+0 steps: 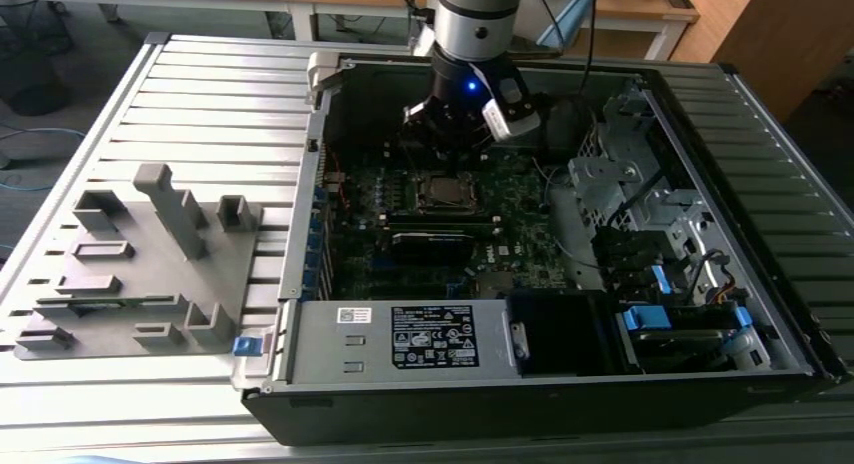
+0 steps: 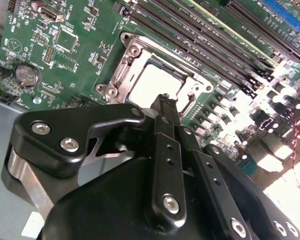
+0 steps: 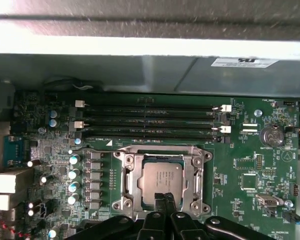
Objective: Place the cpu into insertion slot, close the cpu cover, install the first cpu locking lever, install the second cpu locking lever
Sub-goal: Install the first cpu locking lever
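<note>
power-supply label (image 1: 430, 336): print illegible | white sticker (image 3: 245, 62): illegible | cpu (image 3: 160, 180) markings: illegible

You are looking at the computer case (image 1: 534, 399) lying open on the slatted table (image 1: 214, 94), with the fixture plate (image 1: 134, 274) lying beside it toward the exterior view's left. The motherboard (image 1: 534, 264) is lying on the case floor. In the first wrist view, the cpu (image 3: 161, 177) is sitting in its socket with the cpu cover (image 3: 127, 185) lying flat around it. The memory slots (image 3: 150, 120) are running between the socket and the case wall. The gripper (image 3: 163, 198) is hanging over the socket.
</note>
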